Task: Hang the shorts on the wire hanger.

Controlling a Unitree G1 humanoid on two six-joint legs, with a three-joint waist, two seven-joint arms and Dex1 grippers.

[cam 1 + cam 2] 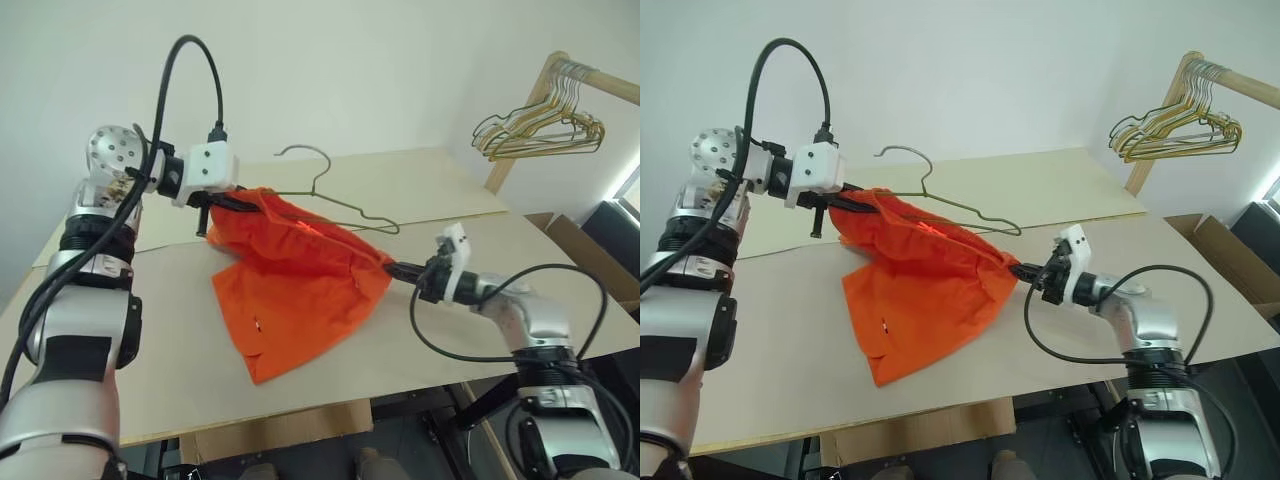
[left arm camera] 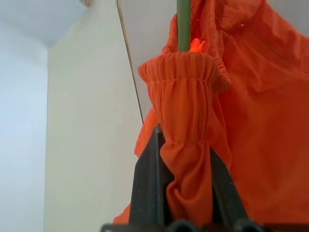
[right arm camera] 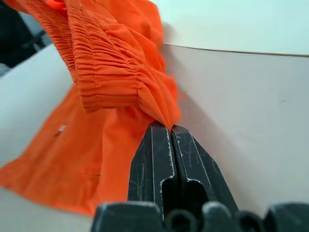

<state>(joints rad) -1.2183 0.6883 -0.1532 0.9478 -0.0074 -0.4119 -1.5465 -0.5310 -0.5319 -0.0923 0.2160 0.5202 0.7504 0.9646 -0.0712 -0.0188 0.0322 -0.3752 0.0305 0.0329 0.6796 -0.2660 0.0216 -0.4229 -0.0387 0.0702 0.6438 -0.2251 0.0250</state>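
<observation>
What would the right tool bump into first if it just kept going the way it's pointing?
The right tool is already shut on the waistband of the shorts. Pushing straight on, it would most likely press into that bunched orange cloth first, with the wire hanger somewhere behind; depth there is hard to judge.

A bare test room or lab space is showing here; plain white walls (image 1: 380, 60) are enclosing a wide table (image 1: 420, 185) topped with pale boards; a wooden rail (image 1: 590, 75) is carrying a bunch of wire hangers (image 1: 540, 130); a cardboard box (image 1: 590, 255) is sitting beside the table.
</observation>
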